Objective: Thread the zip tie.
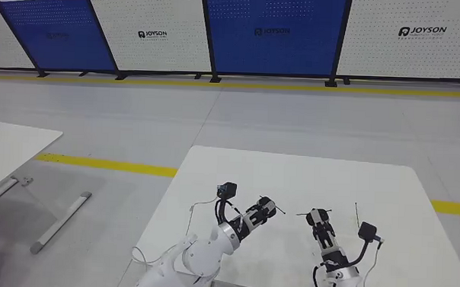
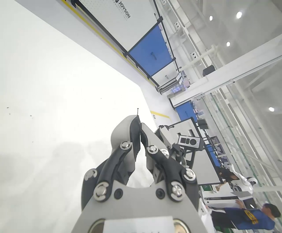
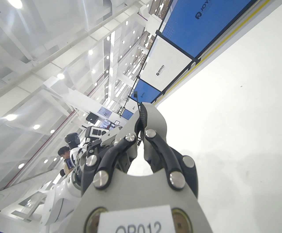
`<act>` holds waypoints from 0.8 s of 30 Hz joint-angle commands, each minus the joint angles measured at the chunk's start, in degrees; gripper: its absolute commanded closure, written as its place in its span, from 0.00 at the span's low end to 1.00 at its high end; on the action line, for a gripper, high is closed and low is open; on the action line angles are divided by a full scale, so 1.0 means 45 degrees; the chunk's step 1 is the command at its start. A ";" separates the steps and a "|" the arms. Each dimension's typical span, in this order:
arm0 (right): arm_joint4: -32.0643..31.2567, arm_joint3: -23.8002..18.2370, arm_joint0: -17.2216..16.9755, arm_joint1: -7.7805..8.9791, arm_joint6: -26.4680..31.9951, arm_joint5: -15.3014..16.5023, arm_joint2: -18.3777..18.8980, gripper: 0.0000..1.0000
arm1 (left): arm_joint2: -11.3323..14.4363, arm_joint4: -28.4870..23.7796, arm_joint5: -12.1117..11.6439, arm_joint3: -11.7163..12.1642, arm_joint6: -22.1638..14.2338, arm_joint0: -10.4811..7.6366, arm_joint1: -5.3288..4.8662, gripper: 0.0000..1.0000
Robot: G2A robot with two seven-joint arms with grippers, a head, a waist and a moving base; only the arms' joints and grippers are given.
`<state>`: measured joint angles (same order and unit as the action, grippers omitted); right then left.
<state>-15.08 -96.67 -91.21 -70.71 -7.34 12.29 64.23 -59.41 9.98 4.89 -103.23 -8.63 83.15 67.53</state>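
Two grippers sit over the near part of the white table, side by side and apart. The left gripper is clenched, its fingers pressed together on a thin black zip tie tip that pokes just past the fingertips. The right gripper is likewise clamped, pinching a black strap whose square zip tie head sticks out beyond its pads. From above, a gap shows between the two held ends, and it cannot be told whether they belong to one strap. Just beside the right arm, on its outer side, a thin dark strand shows against the tabletop; what it is cannot be told. Farther off to the left, the corner of a second white table stands on the grey floor. A yellow floor line runs behind both tables. Farthest back stands a row of blue and white perforated panels.
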 commanded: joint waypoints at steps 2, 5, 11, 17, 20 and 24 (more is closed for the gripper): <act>-0.0002 0.0000 0.0000 0.0000 -0.0001 -0.0002 0.0000 1.00 | 0.0000 0.0000 0.0000 0.0000 0.0000 0.0000 0.0000 1.00; -0.0044 0.0018 0.0002 -0.0042 -0.0065 -0.0123 -0.0088 1.00 | 0.0000 0.0000 0.0000 0.0000 0.0000 0.0000 0.0000 1.00; -0.0445 0.0324 0.0182 -0.0259 -0.0762 -0.0352 -0.0745 1.00 | 0.0000 0.0000 0.0000 0.0000 0.0000 0.0000 0.0000 1.00; -0.0485 0.0349 0.0218 -0.0282 -0.0860 -0.0330 -0.0796 1.00 | 0.0000 0.0000 0.0000 0.0000 0.0000 0.0000 0.0000 1.00; -0.0485 0.0349 0.0218 -0.0282 -0.0860 -0.0330 -0.0796 1.00 | 0.0000 0.0000 0.0000 0.0000 0.0000 0.0000 0.0000 1.00; -0.0462 0.0305 0.0227 -0.0293 -0.0804 -0.0382 -0.0764 1.00 | 0.0000 0.0000 0.0000 0.0000 0.0000 0.0000 0.0000 1.00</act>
<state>-17.22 -95.18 -90.21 -71.99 -11.09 10.72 60.70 -59.41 9.98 4.89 -103.23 -8.63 83.15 67.53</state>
